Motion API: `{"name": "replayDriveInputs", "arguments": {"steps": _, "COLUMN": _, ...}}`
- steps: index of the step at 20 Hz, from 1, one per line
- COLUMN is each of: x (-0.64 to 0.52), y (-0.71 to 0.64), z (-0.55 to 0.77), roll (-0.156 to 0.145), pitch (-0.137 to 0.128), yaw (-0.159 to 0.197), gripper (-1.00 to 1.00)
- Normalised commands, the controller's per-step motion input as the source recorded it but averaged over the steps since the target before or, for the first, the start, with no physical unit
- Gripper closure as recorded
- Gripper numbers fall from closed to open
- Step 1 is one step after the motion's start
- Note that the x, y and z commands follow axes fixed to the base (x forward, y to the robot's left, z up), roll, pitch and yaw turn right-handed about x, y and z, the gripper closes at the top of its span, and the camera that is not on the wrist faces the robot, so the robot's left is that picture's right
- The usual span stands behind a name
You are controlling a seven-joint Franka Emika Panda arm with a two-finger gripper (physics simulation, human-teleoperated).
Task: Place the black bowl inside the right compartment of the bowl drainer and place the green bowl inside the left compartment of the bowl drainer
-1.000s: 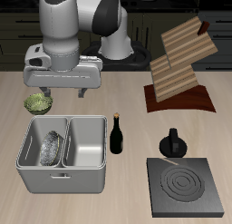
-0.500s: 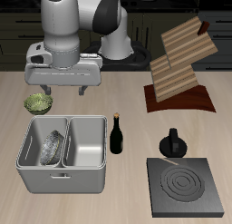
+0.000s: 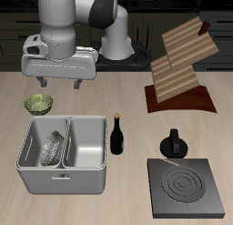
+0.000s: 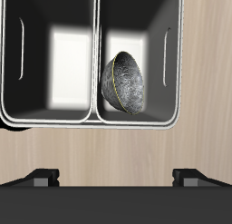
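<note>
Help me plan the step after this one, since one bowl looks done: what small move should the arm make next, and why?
Probably carry the end effector across and down toward the green bowl. The black bowl already leans on its edge inside one well of the bowl drainer, the other well is bare, and the green bowl sits on the table behind the drainer. The end effector holds nothing.

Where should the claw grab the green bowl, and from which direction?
Grip the rim of the green bowl, coming straight down from above. It sits upright and open on the table just behind the bowl drainer, so one finger can go inside the wall and one outside.
</note>
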Motion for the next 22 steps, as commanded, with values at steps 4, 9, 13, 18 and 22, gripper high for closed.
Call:
{"name": "replayDriveInputs", "arguments": {"steps": 4, "x": -0.47, "y": -0.14, "z": -0.14, "roll": 0.000, "pitch": -0.044, "yaw": -0.014, "gripper": -1.00}}
{"name": "replayDriveInputs", "arguments": {"steps": 9, "x": -0.37, "y": 0.02, "z": -0.08, "roll": -0.007, "pitch": -0.038, "yaw": 0.001, "gripper": -1.00}}
{"name": "replayDriveInputs", "arguments": {"steps": 13, "x": -0.39, "y": 0.01, "z": 0.01, "roll": 0.006, "pitch": -0.026, "yaw": -0.030, "gripper": -1.00}}
{"name": "replayDriveInputs", "arguments": {"steps": 18, "x": -0.43, "y": -0.06, "z": -0.05, "roll": 0.063, "pitch": -0.020, "yaw": -0.011, "gripper": -1.00}}
{"name": "replayDriveInputs", "arguments": {"steps": 22, "x": -0.28, "y": -0.17, "z": -0.14, "roll": 0.012, "pitch": 0.011, "yaw": -0.006, "gripper": -1.00}}
